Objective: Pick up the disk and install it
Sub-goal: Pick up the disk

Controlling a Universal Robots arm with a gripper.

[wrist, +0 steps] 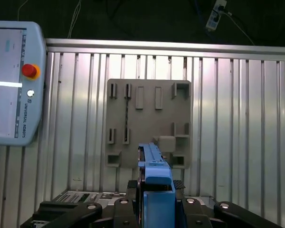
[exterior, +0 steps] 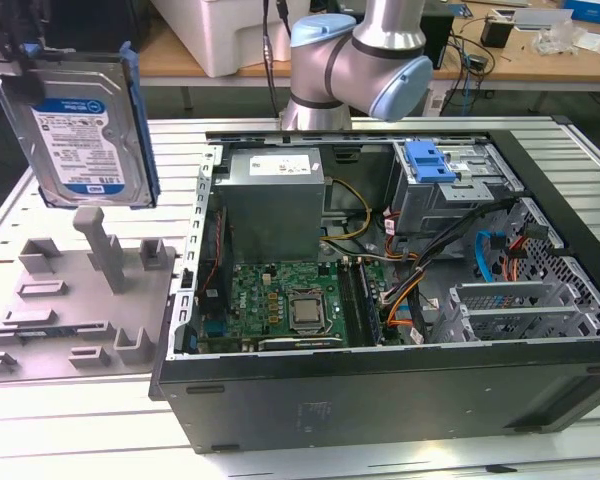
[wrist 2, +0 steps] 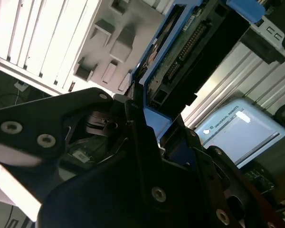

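The disk (exterior: 85, 125), a silver hard drive with a white-and-blue label in a blue carrier, hangs upright in the air at the exterior view's upper left. It is above the grey fixture plate (exterior: 80, 300). My gripper (exterior: 55, 55) is shut on its top edge. In the first wrist view the disk (wrist: 154, 166) appears edge-on between the black fingers (wrist: 133, 187), over the plate (wrist: 149, 109). The second wrist view shows the disk's connector end (wrist 2: 180, 57) beyond the gripper body.
The open computer case (exterior: 380, 395) lies to the exterior view's right of the plate. Inside it is a grey drive cage (exterior: 450, 200) topped by a blue bracket (exterior: 430, 160), with cables, motherboard and power supply (exterior: 275, 195). A teach pendant (wrist: 12, 80) lies on the slatted table.
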